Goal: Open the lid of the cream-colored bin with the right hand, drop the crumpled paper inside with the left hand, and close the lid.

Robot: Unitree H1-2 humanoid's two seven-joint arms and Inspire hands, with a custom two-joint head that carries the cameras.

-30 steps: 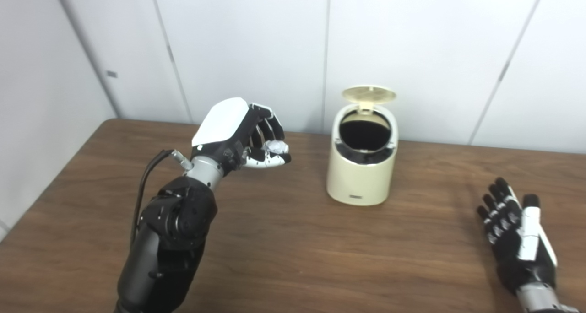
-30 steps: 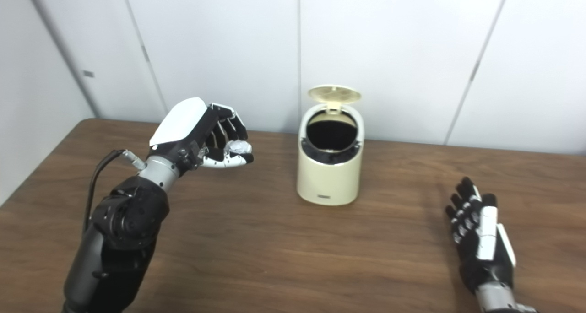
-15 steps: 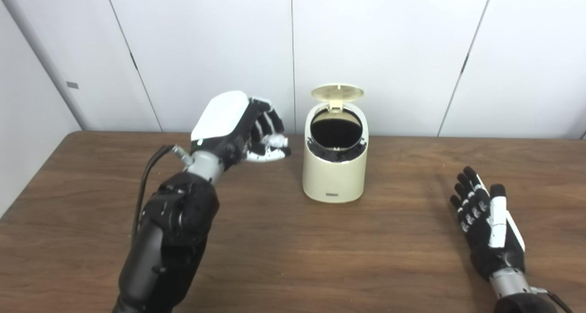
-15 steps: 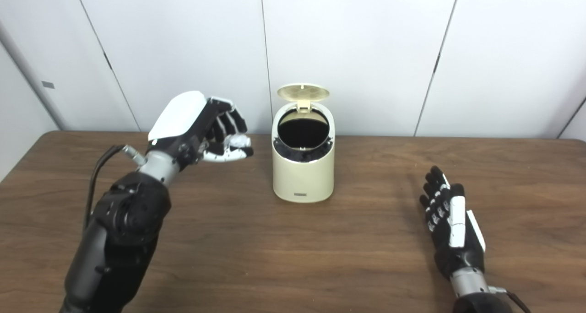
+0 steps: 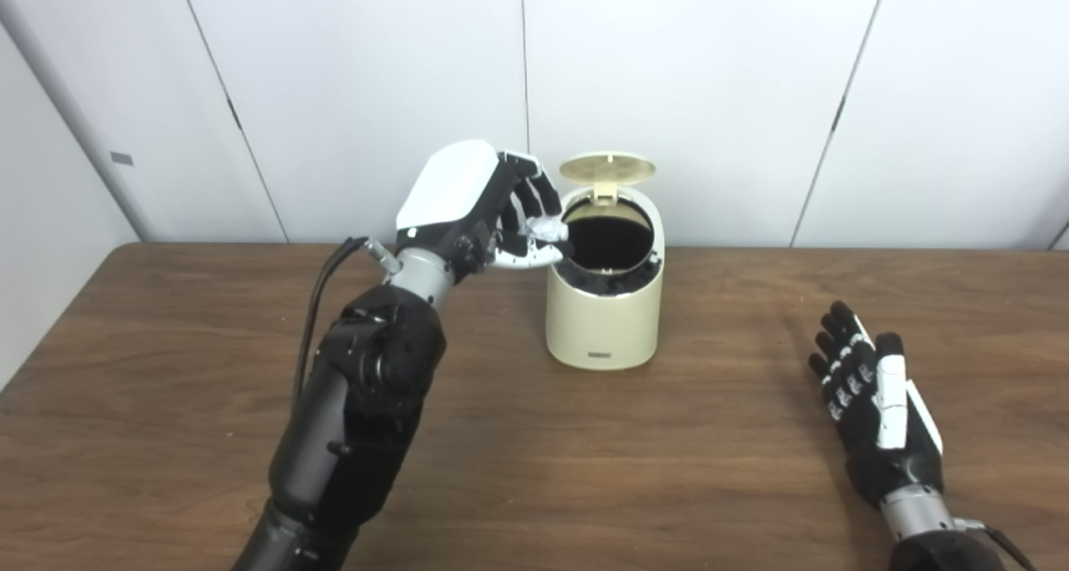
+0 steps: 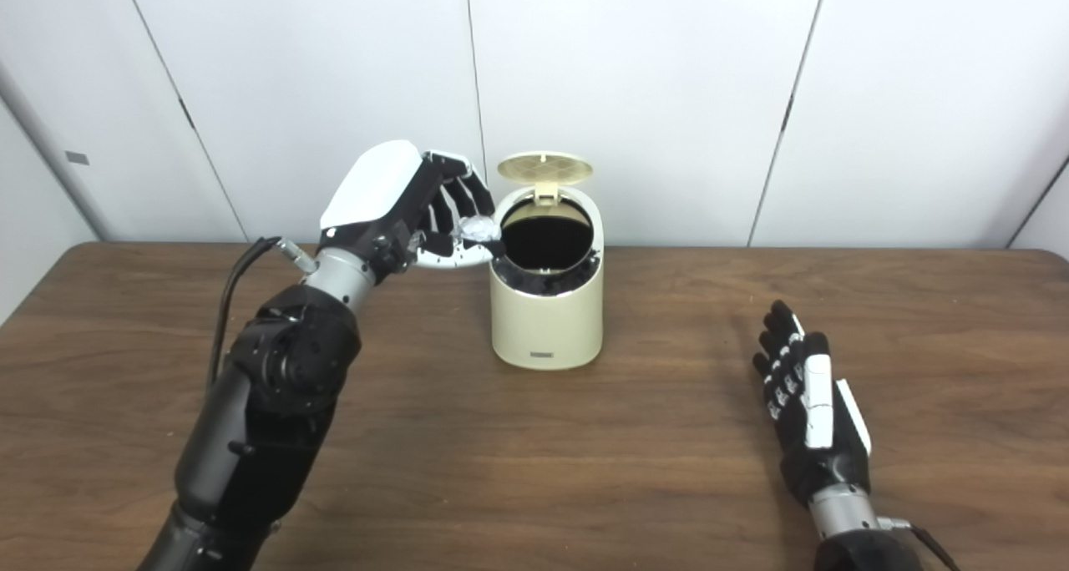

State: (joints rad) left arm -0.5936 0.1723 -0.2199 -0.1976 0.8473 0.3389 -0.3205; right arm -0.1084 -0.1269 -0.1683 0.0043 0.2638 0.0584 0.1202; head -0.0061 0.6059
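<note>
Left robot hand (image 5: 484, 212) clutching crumpled paper (image 5: 544, 228) at rim of cream-colored bin (image 5: 605, 320), lid (image 5: 607, 168) raised; right robot hand (image 5: 873, 412) spread flat on counter (image 5: 585, 454).

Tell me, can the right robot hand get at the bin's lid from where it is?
Probably yes: the right robot hand lies open on the table, and nothing stands between it and the raised lid.

At frame centre the bin (image 5: 605, 308) has its mouth uncovered, with the lid (image 5: 607, 168) upright behind it against the wall. The left hand (image 5: 480, 212) crowds the rim's left edge. Bare table (image 5: 585, 462) lies open across the lower middle, up to the right hand (image 5: 877, 416) at lower right.
</note>
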